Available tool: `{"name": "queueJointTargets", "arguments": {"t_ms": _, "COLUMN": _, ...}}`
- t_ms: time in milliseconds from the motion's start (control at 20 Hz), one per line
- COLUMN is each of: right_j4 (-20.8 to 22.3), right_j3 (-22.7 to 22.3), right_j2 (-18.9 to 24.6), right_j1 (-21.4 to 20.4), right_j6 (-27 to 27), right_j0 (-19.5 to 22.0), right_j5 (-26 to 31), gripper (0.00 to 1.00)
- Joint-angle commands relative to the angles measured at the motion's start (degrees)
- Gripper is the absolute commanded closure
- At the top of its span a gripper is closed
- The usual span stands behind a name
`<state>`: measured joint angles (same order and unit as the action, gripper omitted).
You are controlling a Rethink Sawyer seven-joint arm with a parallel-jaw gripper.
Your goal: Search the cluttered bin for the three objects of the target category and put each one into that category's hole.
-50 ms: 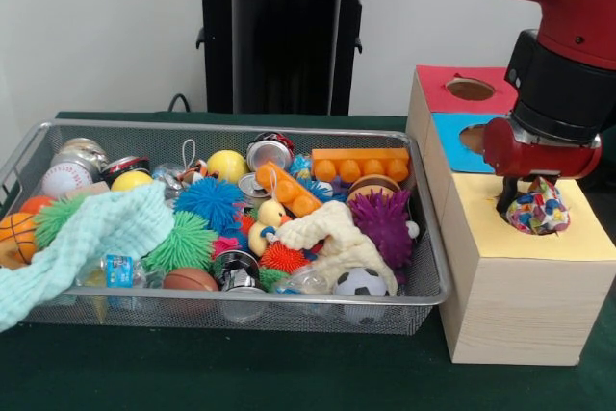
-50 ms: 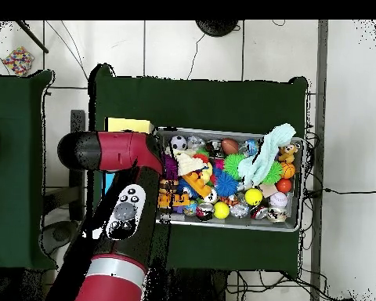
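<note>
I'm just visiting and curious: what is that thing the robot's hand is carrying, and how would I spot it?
Look at the wooden box right of the wire bin. Over its yellow top, the red arm's hand holds a small party hat. Its cone shape and bright multicoloured spots set it apart from the plain panels around it.

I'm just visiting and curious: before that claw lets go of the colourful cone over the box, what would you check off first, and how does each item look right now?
1. Claw grips the party hat: ok, the hat is between its fingers.
2. Hat is over the yellow section of the wooden box: ok.
3. Hat lined up with that section's hole: ok.
4. Hat already partly in the hole: ok.
5. Red section's hole unblocked: ok, though not the one in use.
6. Wire bin of toys away from the arm: ok, it sits beside the box.
</note>
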<state>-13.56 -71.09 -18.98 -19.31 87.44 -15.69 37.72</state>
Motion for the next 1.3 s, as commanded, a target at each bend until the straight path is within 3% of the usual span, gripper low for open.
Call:
{"name": "queueJointTargets", "arguments": {"t_ms": 50, "right_j4": 2.94, "right_j3": -2.8, "right_j2": 0.27, "right_j1": 1.85, "right_j6": 9.97, "right_j0": 0.22, "right_j5": 13.79, "gripper": 0.0}}
{"name": "queueJointTargets", "arguments": {"t_ms": 500, "right_j4": 3.64, "right_j3": -0.82, "right_j2": -3.75, "right_j1": 0.62, "right_j6": 11.68, "right_j0": -2.07, "right_j5": 20.45, "gripper": 0.0}}
{"name": "queueJointTargets", "arguments": {"t_ms": 1300, "right_j4": 3.08, "right_j3": -2.81, "right_j2": -3.81, "right_j1": -1.44, "right_j6": 9.53, "right_j0": -1.58, "right_j5": 18.09, "gripper": 0.0}}
